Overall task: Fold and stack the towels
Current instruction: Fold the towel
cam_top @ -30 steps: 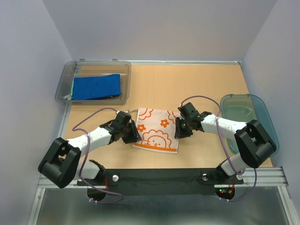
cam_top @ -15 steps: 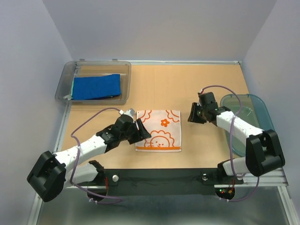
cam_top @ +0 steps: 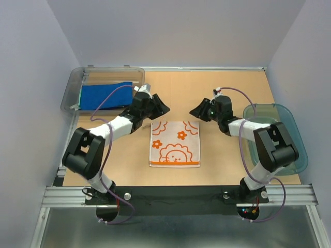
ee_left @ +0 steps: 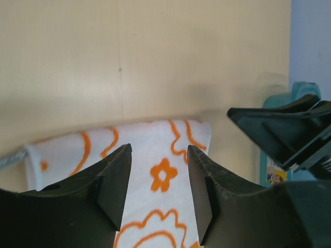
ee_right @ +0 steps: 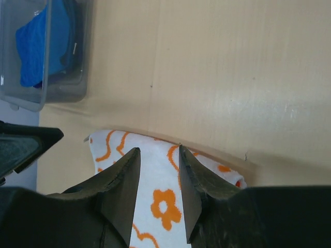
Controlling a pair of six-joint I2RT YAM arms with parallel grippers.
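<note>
A white towel with orange flower prints [cam_top: 175, 144] lies flat at the table's middle, folded into a rough square. My left gripper [cam_top: 161, 109] hovers just beyond its far left corner, open, with nothing between the fingers. My right gripper [cam_top: 195, 111] is open and empty as well, and hovers beyond the far right corner, pointing at the left one. In the left wrist view the towel [ee_left: 163, 173] shows through the open left gripper [ee_left: 159, 188]. The right wrist view shows the towel [ee_right: 158, 178] below the open right gripper [ee_right: 158, 186]. A blue towel [cam_top: 106, 95] lies in the grey bin [cam_top: 135, 72].
The clear grey bin stands at the far left with the blue towel [ee_right: 41, 46] inside. A teal translucent basket [cam_top: 289, 129] sits at the right edge behind the right arm. Bare wood [cam_top: 181, 90] stretches beyond the two grippers.
Both grippers left the flowered towel's left and right sides and swung to just past its far edge. The towel now lies squarer and flat. Both stand a little wider open.
</note>
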